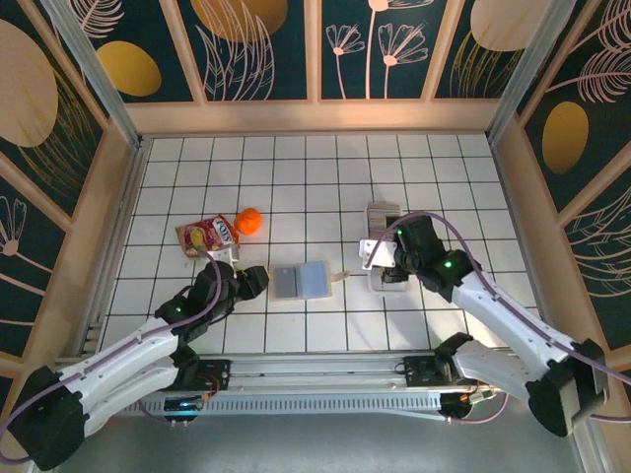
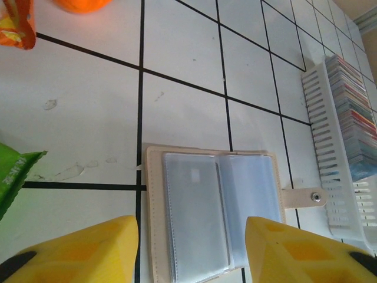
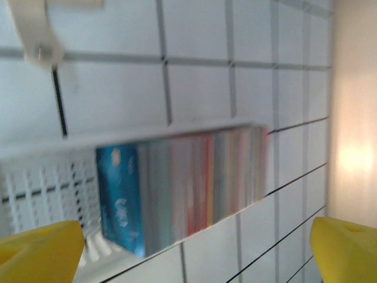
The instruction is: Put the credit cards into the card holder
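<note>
Ctr of surface (image 1: pixel 296 177), card holder (image 2: pixel 212 212) lies open flat; L jaws just left of it, apart, empty. Right of it, credit cards (image 3: pixel 194 183) packed in white tray (image 2: pixel 327 177), R jaws wide above, empty

We are looking over a white tiled counter (image 1: pixel 296 163), with dark grout lines crossing it in a grid. Dark teal wall panels (image 1: pixel 261 49), drawn with pale leaves and gold discs, are standing in light wooden frames (image 1: pixel 306 116) around the counter. A metal rail (image 1: pixel 315 367) is running along the counter's near edge.
</note>
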